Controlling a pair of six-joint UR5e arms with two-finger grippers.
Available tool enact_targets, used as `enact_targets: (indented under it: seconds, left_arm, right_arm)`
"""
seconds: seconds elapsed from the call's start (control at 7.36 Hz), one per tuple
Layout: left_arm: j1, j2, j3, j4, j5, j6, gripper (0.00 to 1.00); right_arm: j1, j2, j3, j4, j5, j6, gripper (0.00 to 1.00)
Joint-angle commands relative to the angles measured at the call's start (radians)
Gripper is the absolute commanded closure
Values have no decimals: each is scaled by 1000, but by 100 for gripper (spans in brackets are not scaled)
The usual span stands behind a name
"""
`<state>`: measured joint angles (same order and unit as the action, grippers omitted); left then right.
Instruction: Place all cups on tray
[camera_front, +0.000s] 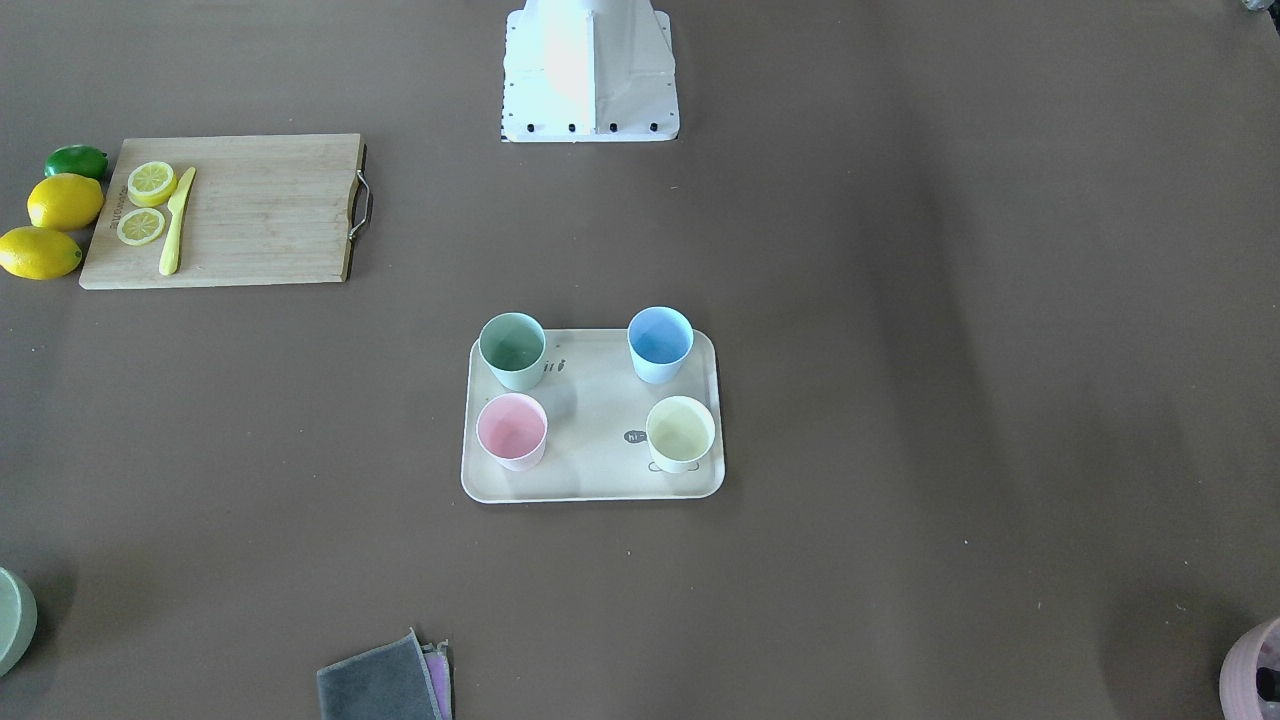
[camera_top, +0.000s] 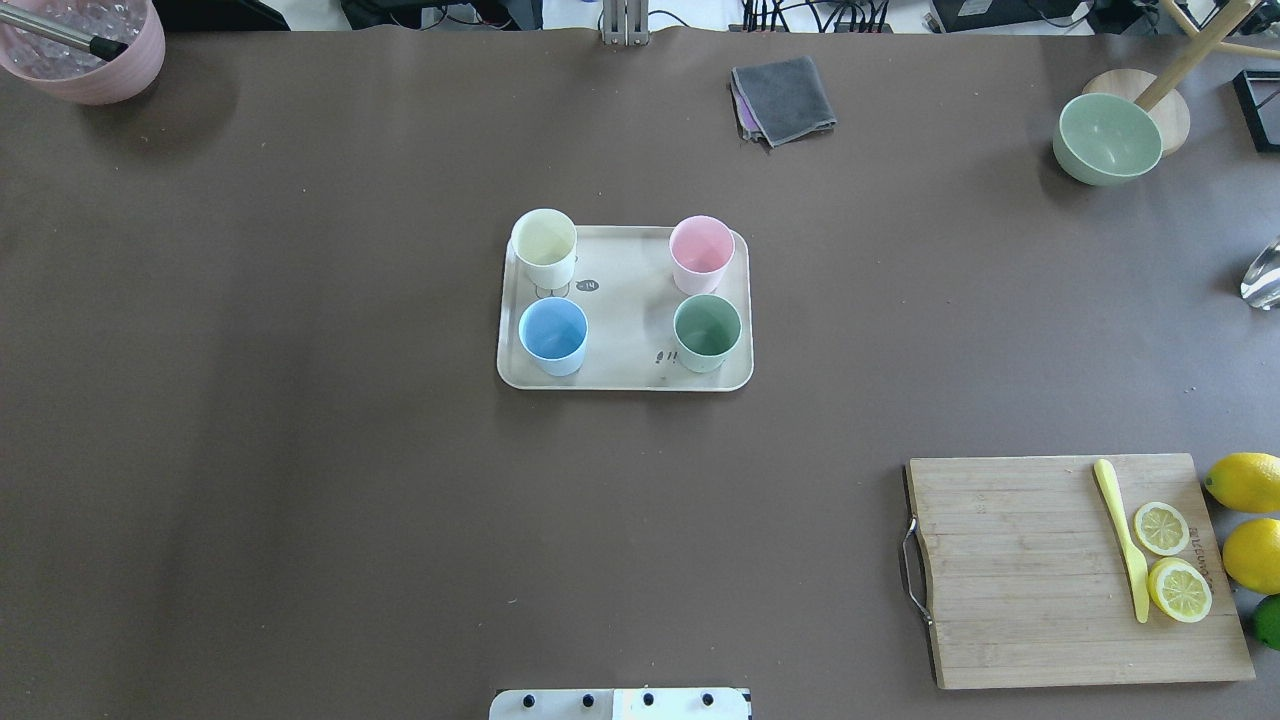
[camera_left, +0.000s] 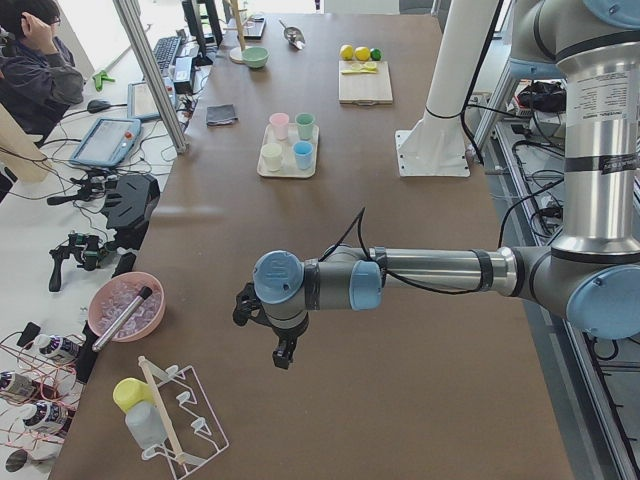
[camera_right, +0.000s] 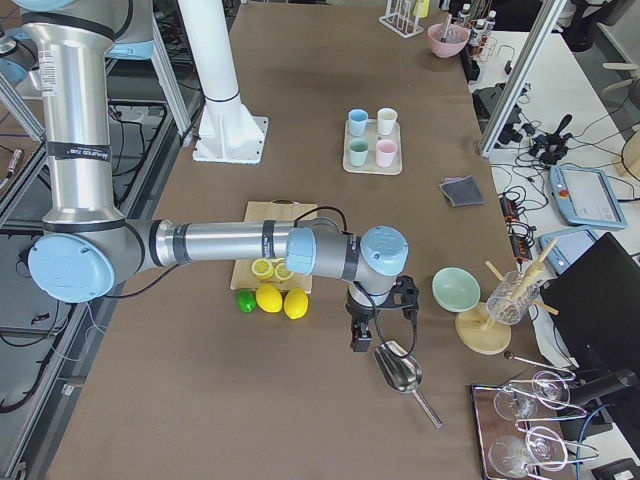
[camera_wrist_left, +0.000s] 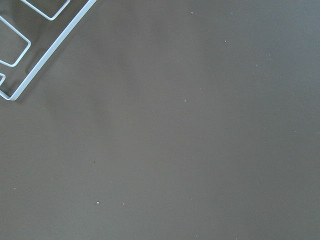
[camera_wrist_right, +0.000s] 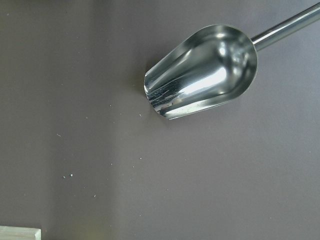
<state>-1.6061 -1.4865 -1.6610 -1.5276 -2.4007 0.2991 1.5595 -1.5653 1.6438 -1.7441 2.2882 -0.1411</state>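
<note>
The beige tray (camera_front: 600, 425) lies mid-table, also in the overhead view (camera_top: 630, 310). All four cups stand upright on it: green (camera_front: 512, 350), light blue (camera_front: 660, 343), pink (camera_front: 511, 431) and cream-yellow (camera_front: 680, 433). My left gripper (camera_left: 281, 352) shows only in the exterior left view, hanging over bare table far from the tray; I cannot tell if it is open or shut. My right gripper (camera_right: 361, 338) shows only in the exterior right view, near a metal scoop; I cannot tell its state either. Neither wrist view shows its fingers.
A wooden cutting board (camera_top: 1020, 570) with lemon slices and a yellow knife (camera_top: 1122, 537) lies at the robot's right, whole lemons beside it. A grey cloth (camera_top: 783, 98), green bowl (camera_top: 1107, 138) and pink bowl (camera_top: 85, 45) sit at the far edge. Metal scoop (camera_wrist_right: 205, 70); wire rack (camera_wrist_left: 30, 45).
</note>
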Motion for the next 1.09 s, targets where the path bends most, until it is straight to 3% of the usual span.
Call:
enact_targets:
  seconds: [0.0, 0.95]
  left_arm:
    - [0, -1, -2, 0, 0, 0, 1]
    - [0, -9, 0, 0, 0, -2, 1]
  right_arm:
    - [-1, -1, 1, 2, 0, 0, 0]
    - [-2, -1, 1, 23, 2, 0, 0]
